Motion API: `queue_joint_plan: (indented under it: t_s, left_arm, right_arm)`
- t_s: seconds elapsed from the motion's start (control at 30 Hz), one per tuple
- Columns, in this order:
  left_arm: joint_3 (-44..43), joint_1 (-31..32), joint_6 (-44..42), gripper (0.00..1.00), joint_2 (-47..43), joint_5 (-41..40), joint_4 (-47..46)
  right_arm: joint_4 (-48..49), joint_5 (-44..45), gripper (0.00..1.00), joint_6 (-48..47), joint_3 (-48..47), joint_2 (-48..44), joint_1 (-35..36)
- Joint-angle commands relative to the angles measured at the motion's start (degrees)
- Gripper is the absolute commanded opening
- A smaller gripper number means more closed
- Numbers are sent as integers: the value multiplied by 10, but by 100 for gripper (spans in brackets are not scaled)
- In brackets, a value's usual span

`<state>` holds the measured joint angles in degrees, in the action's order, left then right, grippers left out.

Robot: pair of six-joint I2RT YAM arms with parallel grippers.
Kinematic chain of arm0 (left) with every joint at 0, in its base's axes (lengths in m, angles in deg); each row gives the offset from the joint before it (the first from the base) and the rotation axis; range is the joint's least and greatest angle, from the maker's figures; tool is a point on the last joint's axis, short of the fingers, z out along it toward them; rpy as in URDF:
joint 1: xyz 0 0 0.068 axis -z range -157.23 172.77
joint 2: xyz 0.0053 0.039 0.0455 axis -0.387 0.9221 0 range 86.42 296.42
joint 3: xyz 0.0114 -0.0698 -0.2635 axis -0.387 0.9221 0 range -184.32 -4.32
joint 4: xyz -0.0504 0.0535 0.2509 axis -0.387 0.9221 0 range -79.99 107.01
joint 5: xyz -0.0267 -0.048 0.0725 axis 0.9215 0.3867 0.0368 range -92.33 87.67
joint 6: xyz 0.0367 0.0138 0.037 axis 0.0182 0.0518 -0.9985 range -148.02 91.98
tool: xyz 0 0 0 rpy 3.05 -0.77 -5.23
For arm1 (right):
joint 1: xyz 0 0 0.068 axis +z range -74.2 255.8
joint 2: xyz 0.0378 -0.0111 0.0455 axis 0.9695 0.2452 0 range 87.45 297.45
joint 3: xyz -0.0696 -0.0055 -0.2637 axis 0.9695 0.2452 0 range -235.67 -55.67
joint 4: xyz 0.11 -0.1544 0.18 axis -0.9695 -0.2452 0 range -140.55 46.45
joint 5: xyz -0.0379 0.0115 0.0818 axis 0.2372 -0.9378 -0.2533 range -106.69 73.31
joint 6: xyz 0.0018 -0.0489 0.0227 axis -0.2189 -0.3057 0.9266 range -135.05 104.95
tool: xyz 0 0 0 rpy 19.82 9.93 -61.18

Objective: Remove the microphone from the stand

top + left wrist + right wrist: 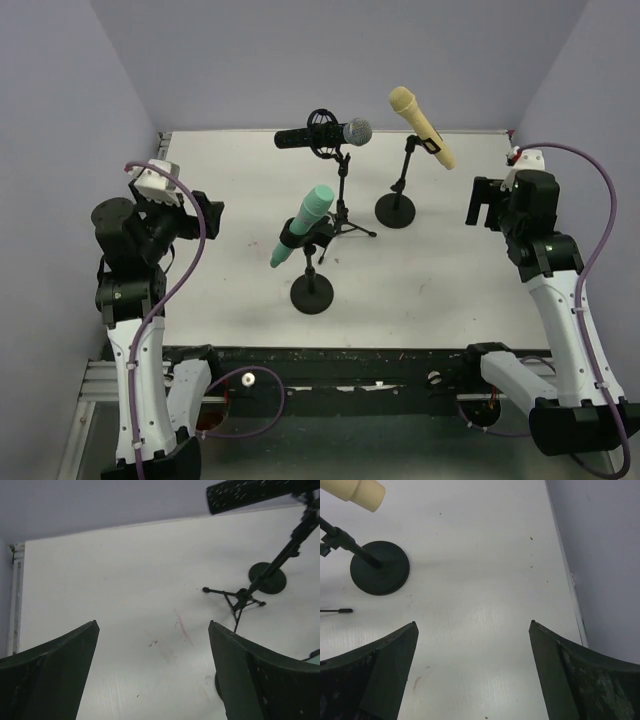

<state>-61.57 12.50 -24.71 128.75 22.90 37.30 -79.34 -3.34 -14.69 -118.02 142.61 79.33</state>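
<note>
white surface, matte, a few faint reddish scuffs. three microphones on it, each seated in its own stand, none removed yet. the task names no particular one, so i cannot tell which is meant.

teal microphone: smooth tapered tube, head up and to the right, held mid-body by a black clip on a short stand with a flat round base. nearest the arms, roughly centred between them. the tilt leaves both ends clear of the clip, so it looks workable to slide out along its own axis.

black microphone: lies nearly level, silver mesh grille to the right, slung in a ring-shaped shock mount on a thin-legged tripod stand, behind the teal one.

cream microphone: matte, rounded head up-left, steeply angled in a clip on a second round-base stand, right of the tripod.

left claw: spread wide, nothing between its fingers, raised over the left side of the surface, well apart from every stand. right claw: likewise spread and empty, over the right side, near the cream microphone's stand, not touching. fingers are dark, dull and curved. reads as a ready pose, one arm per flank, either able to reach in.
</note>
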Motion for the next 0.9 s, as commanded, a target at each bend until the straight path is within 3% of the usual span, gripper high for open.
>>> queue_joint_plan:
  t_s: [0.0,0.1,0.23,0.43,0.57,0.87]
  left_arm:
    - [-139,4,9,99,28,173,37]
    - [-224,6,-30,99,49,260,83]
    - [-288,6,-171,97,40,367,195]
    - [-239,16,-260,95,-19,443,271]
    - [-216,32,-215,89,-10,501,241]
    - [-209,129,-248,89,36,431,204]
  right_arm:
    - [-62,40,100,14,-37,0,-3]
    - [-103,-50,100,-39,-92,5,-2]
    - [-177,-245,100,-101,-194,9,-3]
    - [-263,-429,100,-140,-330,50,-3]
    - [-295,-523,99,-196,-383,76,-3]
    - [-295,-652,96,-276,-436,142,-1]
